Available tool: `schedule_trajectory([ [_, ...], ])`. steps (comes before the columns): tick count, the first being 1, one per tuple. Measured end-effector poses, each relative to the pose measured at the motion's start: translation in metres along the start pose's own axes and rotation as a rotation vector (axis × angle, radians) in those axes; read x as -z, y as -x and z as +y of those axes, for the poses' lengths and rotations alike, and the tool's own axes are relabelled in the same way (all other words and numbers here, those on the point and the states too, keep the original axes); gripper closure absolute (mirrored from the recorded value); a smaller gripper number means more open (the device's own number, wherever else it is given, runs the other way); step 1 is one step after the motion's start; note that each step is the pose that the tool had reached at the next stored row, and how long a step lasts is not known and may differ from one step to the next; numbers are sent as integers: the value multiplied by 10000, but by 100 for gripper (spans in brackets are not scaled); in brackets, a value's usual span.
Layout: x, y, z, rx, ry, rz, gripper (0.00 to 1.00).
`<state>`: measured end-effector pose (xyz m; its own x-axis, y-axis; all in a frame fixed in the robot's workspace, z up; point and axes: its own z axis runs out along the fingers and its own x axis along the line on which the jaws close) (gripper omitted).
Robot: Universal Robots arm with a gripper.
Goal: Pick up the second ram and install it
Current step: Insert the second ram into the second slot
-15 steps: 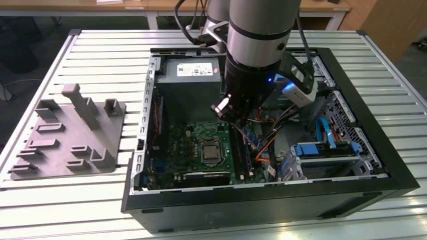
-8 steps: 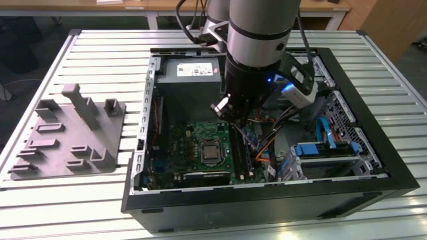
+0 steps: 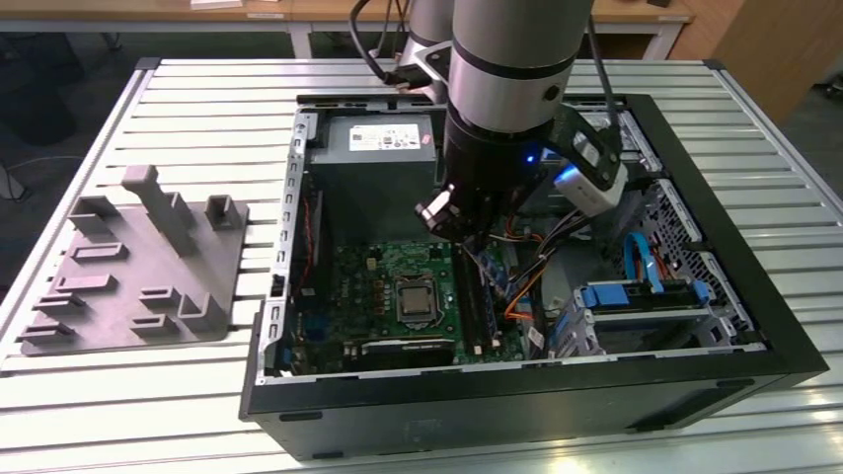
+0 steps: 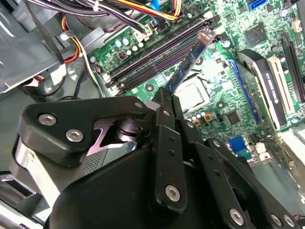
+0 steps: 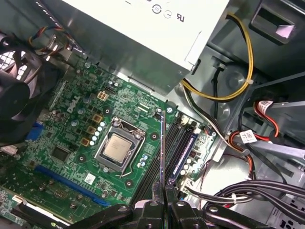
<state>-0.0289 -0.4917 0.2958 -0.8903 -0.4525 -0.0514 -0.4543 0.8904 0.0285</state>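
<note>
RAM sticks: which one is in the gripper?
The second ram, clamped at one end in the gripper above the motherboard. The other stick sits in a slot beside it.

In the foreground of the second wrist view stands the black gripper [image 4: 169,95]. Its two fingers [image 4: 164,124] are pressed together on the near end of the second ram [image 4: 188,61]. The strip runs from the centre of the frame away from the camera, over the green motherboard [image 4: 228,102], between the dark memory slots [image 4: 152,57] and the silver processor [image 4: 190,93]. Its far end comes close to the slots' end; whether it touches them I cannot tell. Coloured cables [image 4: 136,12] lie beyond the slots.
</note>
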Motion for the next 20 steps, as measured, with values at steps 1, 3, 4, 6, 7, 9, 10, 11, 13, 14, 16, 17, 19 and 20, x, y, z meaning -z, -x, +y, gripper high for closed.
schedule_trajectory([
  [1,0,0,0,-41,-2,-1,87],
  [3,0,0,0,-125,-6,-4,87],
  [4,0,0,0,-167,-8,-5,87],
  [6,0,0,0,-254,-13,-7,87],
  [7,0,0,0,-297,-15,-9,87],
  [9,0,0,0,-379,-20,-11,87],
  [10,0,0,0,-420,-21,-12,87],
  [11,0,0,0,-462,-24,-13,87],
  [13,0,0,0,-551,-28,-16,87],
  [14,0,0,0,-595,-31,-17,87],
  [16,0,0,0,-680,-35,-19,87],
  [17,0,0,0,-723,-37,-21,87],
  [19,0,0,0,-810,-42,-22,87],
  [20,0,0,0,-853,-44,-24,87],
])
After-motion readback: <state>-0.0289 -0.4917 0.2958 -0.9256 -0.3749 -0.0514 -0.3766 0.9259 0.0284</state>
